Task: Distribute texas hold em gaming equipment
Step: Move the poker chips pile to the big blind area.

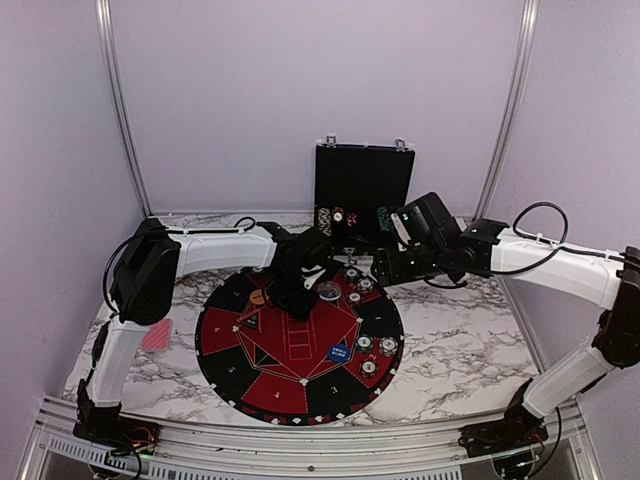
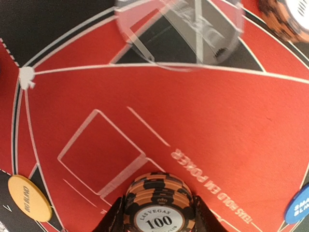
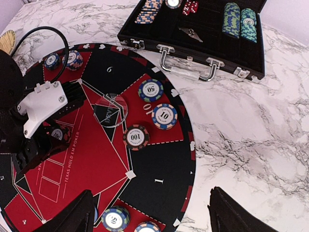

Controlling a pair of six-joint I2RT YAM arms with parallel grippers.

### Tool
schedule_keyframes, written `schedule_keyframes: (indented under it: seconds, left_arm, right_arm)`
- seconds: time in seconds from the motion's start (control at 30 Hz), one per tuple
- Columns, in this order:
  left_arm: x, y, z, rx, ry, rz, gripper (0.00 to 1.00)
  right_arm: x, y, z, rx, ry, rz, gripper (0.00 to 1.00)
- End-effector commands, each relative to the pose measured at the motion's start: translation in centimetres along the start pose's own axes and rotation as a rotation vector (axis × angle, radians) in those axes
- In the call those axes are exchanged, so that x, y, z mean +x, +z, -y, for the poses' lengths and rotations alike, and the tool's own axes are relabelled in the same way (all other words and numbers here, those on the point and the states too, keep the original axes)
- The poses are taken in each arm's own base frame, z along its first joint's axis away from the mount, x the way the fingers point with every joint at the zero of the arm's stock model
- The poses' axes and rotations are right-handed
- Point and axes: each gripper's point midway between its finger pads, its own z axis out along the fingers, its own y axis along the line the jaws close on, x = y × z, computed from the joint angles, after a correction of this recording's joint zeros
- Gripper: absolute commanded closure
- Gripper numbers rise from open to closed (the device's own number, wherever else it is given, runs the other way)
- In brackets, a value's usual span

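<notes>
Left pincer [image 2: 159, 215] is clamped on a short stack of orange-and-black 100 chips [image 2: 158, 200], low over the red middle of the round mat [image 2: 231, 145]. I cannot tell whether the stack touches the mat.

Right pincer [image 3: 154, 217] stands apart and empty, over the mat's edge on the side of the open case [image 3: 193, 46].

Placed chips lie on the near sectors: a 50 chip [image 3: 150, 90], a 10 chip [image 3: 164, 116].

Step in hand, I judge: carrying this stack to a player's sector.

Next I would go to the far-left sector that already holds two chips, set the stack flat, then release. I'd steer off the clear disc [image 2: 178, 34] just ahead and the orange disc [image 2: 29, 197].
</notes>
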Motion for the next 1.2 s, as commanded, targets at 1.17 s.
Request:
schedule_keyframes:
  seconds: [1.17]
  left_arm:
    - [-1.9, 1.7, -12.8, -0.123, -0.210, -0.026, 0.68]
  right_arm:
    - [-0.8, 1.3, -0.9, -0.028, -0.006, -0.007, 0.21]
